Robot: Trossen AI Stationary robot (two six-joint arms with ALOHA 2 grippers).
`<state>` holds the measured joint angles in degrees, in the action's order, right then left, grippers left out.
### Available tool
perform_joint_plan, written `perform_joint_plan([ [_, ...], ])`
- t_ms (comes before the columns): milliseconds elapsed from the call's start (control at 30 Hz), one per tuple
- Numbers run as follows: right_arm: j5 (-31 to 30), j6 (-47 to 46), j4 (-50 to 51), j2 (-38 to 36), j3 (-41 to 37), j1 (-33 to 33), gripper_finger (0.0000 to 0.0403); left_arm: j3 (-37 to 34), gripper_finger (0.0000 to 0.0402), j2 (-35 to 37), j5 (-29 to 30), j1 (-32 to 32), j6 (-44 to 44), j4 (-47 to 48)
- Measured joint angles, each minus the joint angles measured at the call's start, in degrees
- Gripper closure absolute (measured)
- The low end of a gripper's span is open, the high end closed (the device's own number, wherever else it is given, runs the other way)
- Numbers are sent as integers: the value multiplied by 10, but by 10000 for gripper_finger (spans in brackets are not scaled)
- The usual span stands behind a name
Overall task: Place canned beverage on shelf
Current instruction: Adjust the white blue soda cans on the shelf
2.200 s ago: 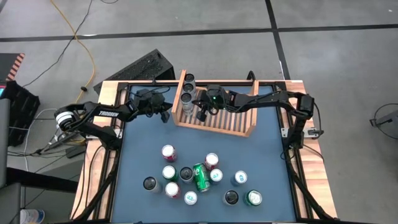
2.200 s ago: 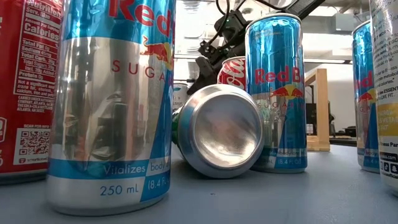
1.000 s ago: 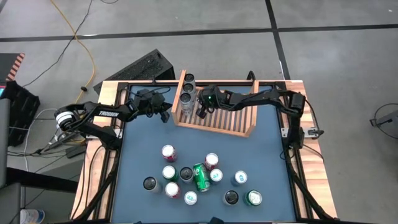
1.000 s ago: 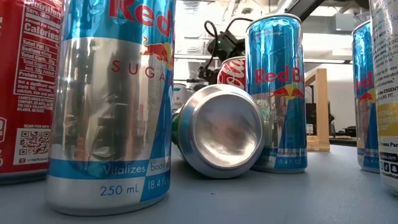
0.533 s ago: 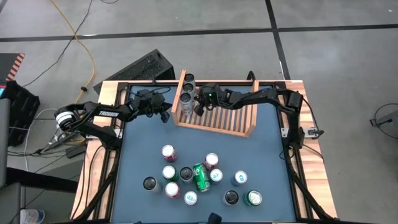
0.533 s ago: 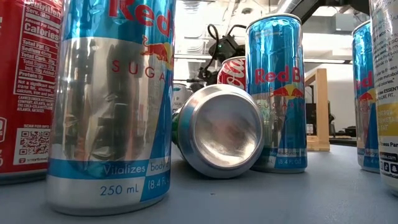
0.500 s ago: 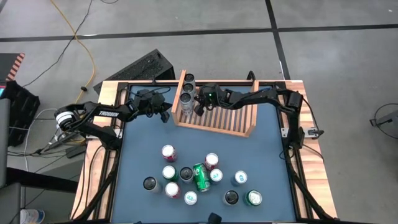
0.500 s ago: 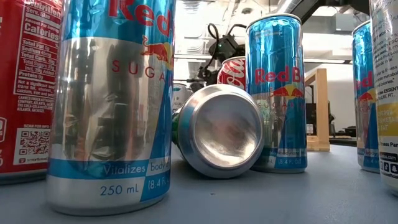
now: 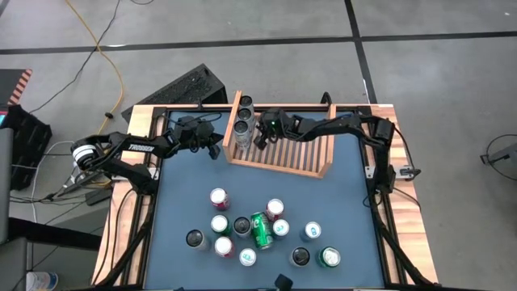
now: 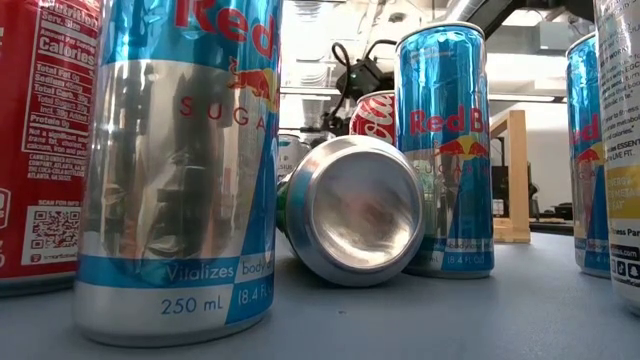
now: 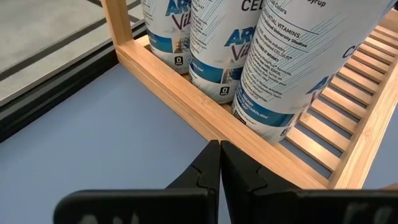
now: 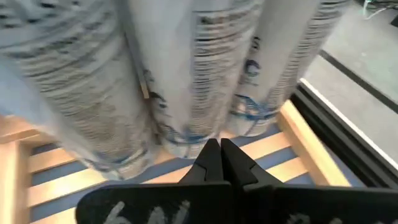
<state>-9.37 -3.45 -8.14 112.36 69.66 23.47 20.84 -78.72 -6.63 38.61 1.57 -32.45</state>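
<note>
**Both pincers empty at the shelf, three cans stocked, loose cans waiting**

Nearest the low camera: a cluster of loose cans (image 9: 257, 230) at roughly 6 o'clock on the blue tabletop (image 9: 347, 194). Most stand upright; a green can (image 9: 261, 230) lies on its side in the middle of the group.

Farther back, toward 12 o'clock: the shelf (image 9: 295, 158), a light wooden slatted tray. Three white cans (image 9: 243, 121) stand in a row against its left wall, touching or nearly touching each other.

Right pincer (image 9: 260, 143) is inside the shelf, just beside the white cans, fingers pressed together, holding nothing. Right wrist view shows the tips close to the can bases.

Left pincer (image 9: 215, 150) sits outside the shelf's left wall at about 10 o'clock, low over the tabletop, fingers also pinched together and empty.

Judgement: a placement looks done, with many cans left.

Risks: the right pincer is tight against the placed row, so a sideways swing on the way out could clip a can and topple the tall, narrow row. The fallen green can could roll if nudged. The crowded cluster leaves little finger room, so neighbours could be knocked over.
</note>
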Motion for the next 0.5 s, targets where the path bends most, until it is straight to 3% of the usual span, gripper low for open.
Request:
perform_joint_plan([
  [500,49,-8,-46,6,0,11,403,0,402,0,0,0,-3,0],
])
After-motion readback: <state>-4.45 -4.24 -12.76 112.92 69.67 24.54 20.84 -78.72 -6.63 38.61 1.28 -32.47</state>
